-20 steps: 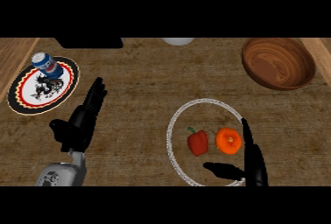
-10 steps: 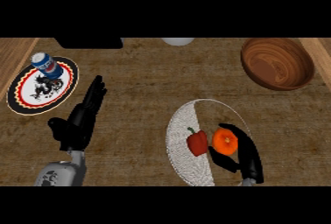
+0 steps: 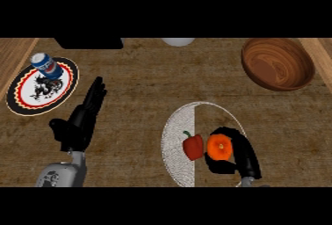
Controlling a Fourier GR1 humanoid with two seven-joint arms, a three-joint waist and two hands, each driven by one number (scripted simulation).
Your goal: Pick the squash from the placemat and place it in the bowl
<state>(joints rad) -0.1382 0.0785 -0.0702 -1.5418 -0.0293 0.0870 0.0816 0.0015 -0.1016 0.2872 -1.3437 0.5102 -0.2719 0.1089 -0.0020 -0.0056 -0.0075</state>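
An orange squash [image 3: 220, 146] lies on the round white placemat [image 3: 174, 132] at the lower right of the head view. My right hand [image 3: 247, 154] wraps it from the right, fingers curled over its top and thumb under its near side. The wooden bowl [image 3: 279, 63] stands at the far right, apart from the placemat, with nothing in it. My left hand [image 3: 81, 121] rests open at the left, fingers pointing away, holding nothing.
A red bell pepper [image 3: 193, 146] lies on the placemat just left of the squash. A patterned plate [image 3: 26, 94] with a blue can [image 3: 47, 65] sits far left. A black object [image 3: 89, 43] and a white object [image 3: 178, 41] stand at the back edge.
My right hand went from straight beside the squash to curled round it, fingers over the top and thumb below. The left hand has stayed still.
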